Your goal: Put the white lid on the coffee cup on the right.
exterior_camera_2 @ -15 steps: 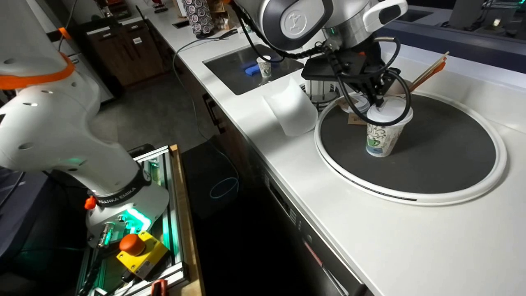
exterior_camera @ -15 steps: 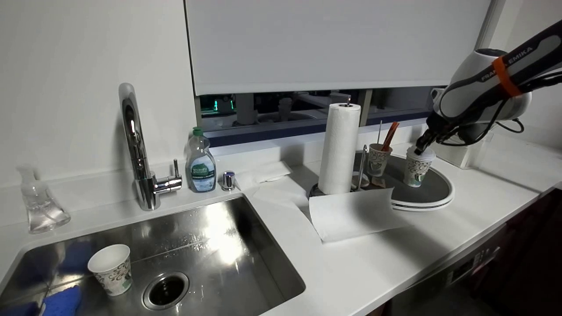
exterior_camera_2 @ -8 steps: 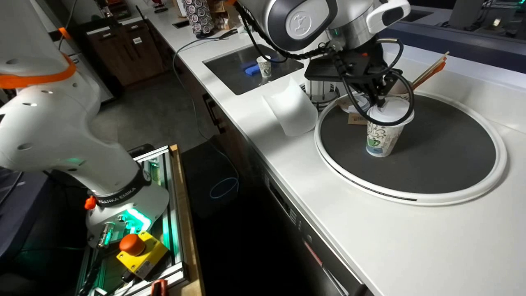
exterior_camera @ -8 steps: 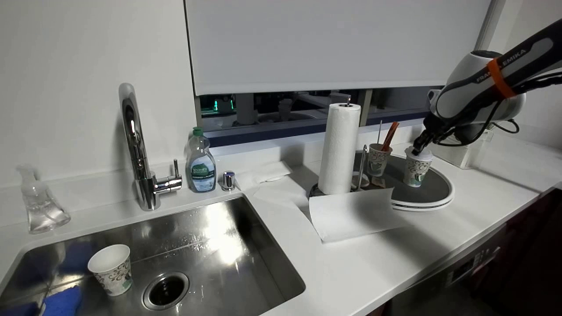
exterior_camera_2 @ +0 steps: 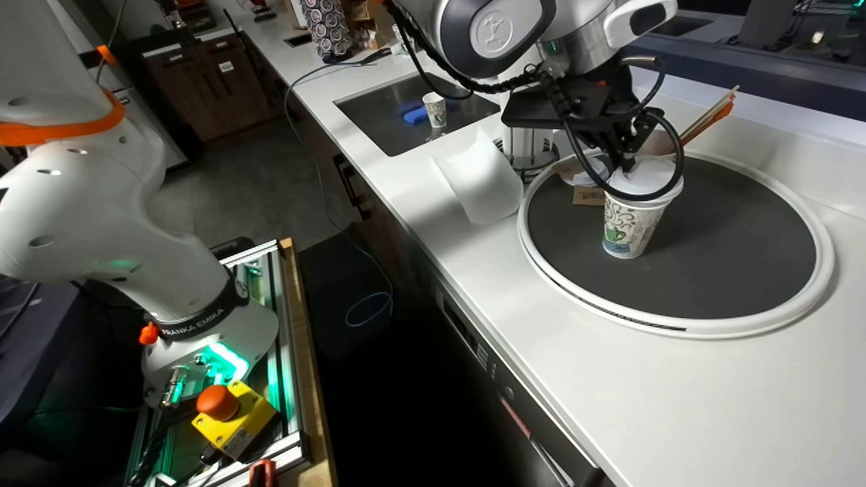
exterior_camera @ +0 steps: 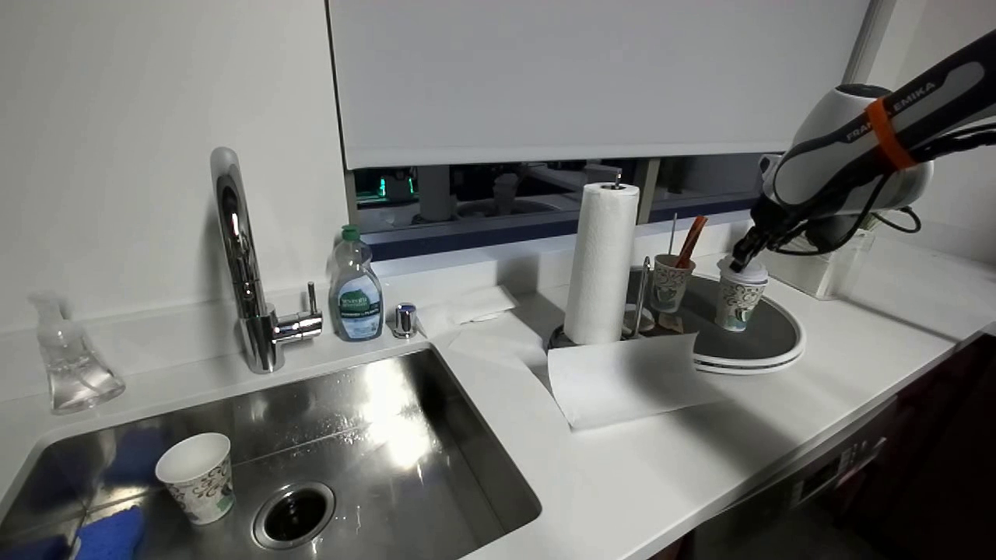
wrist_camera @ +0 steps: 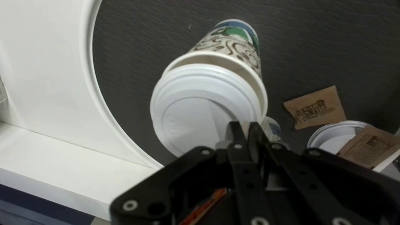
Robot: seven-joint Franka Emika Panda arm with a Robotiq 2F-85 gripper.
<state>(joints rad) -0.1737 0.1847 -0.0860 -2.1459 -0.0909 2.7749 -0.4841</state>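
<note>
The coffee cup (exterior_camera: 738, 307) is a white paper cup with a swirl pattern, upright on the dark round tray. It also shows in an exterior view (exterior_camera_2: 629, 230) and the wrist view (wrist_camera: 239, 47). The round white lid (wrist_camera: 190, 120) lies over its mouth but off-centre. In the wrist view a crescent of the open mouth shows along one side. The lid also shows in an exterior view (exterior_camera_2: 649, 174). My gripper (wrist_camera: 245, 126) has its fingers nearly together on the lid's edge. It also shows in an exterior view (exterior_camera_2: 626, 164). The exact contact between lid and rim is hidden.
A similar cup with stirrers (exterior_camera: 669, 284) stands close behind on the tray (exterior_camera_2: 802, 308). A second white lid (wrist_camera: 328, 137) and a sugar packet (wrist_camera: 315, 107) lie beside the cup. A paper-towel roll (exterior_camera: 603, 264) stands nearby. Another cup (exterior_camera: 202, 478) is in the sink.
My gripper and the lid have shifted slightly across the cup's mouth. The cup has not visibly moved.
</note>
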